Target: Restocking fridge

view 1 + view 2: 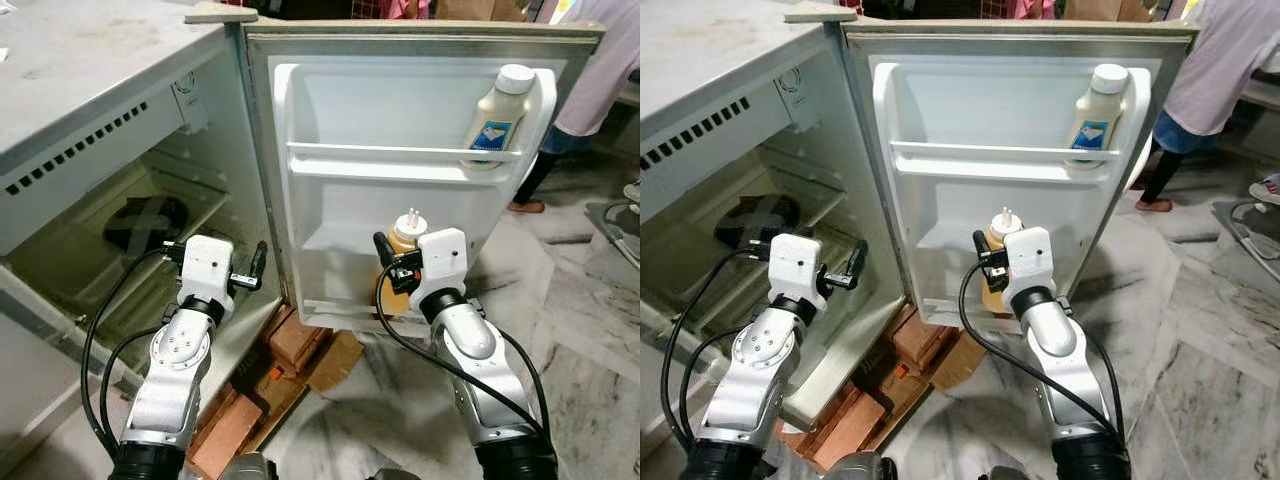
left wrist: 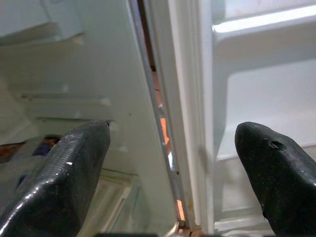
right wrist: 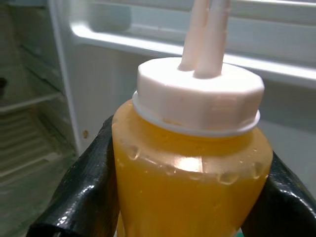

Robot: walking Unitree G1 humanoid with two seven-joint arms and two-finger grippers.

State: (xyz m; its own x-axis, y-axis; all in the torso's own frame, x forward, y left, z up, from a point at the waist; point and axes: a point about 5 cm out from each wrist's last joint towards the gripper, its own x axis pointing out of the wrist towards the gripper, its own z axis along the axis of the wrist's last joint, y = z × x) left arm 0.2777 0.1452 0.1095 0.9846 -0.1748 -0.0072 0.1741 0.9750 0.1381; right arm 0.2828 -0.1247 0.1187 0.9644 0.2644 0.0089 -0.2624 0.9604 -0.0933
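Nearest to me, my right gripper (image 1: 392, 268) is clamped on the orange sauce bottle (image 3: 190, 168), a finger pressed on each side below its white twin-spout cap (image 3: 197, 96), holding it upright at the lower shelf of the open fridge door (image 1: 330, 200), while my left gripper (image 1: 252, 270) hangs with its fingers (image 2: 59, 173) spread wide and empty by the door's hinge edge. Past them, a white bottle (image 1: 497, 115) with a blue label stands in the upper door shelf (image 1: 390, 155), bricks (image 1: 295, 340) lie on the floor under the fridge (image 1: 90, 150), and farther back a person (image 1: 590, 90) stands to my right.
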